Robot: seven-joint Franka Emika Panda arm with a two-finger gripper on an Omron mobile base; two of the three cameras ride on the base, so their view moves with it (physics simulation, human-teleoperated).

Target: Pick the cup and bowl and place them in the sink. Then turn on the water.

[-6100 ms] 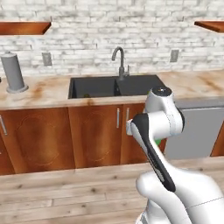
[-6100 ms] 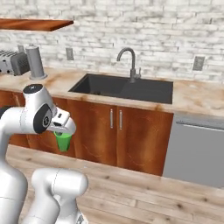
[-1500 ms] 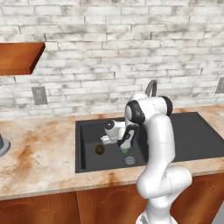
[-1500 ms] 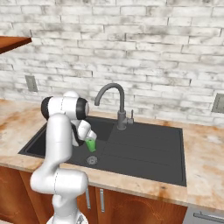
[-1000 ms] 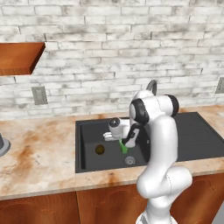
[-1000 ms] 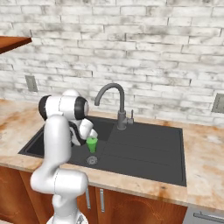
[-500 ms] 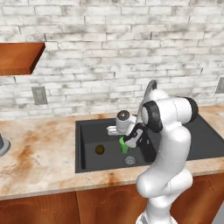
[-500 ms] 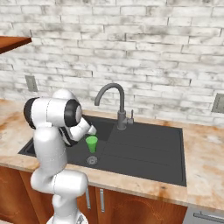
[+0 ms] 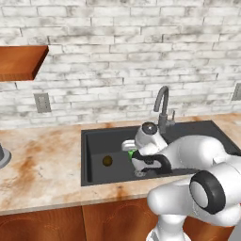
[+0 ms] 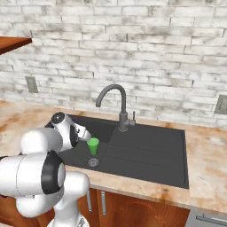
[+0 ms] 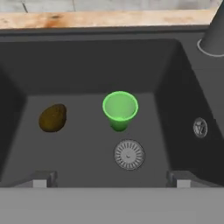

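Cup upright in sink, just behind drain

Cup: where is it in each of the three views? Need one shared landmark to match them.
Left base view: cup, centre, mostly hidden behind the robot's wrist.
Right base view: cup, left of centre, upright on the sink floor.
Hand view: cup, centre, upright.
Shared landmark: the round drain just beside it.

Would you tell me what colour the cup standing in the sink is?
Bright green. The cup shows best in the hand view, upright near the drain.
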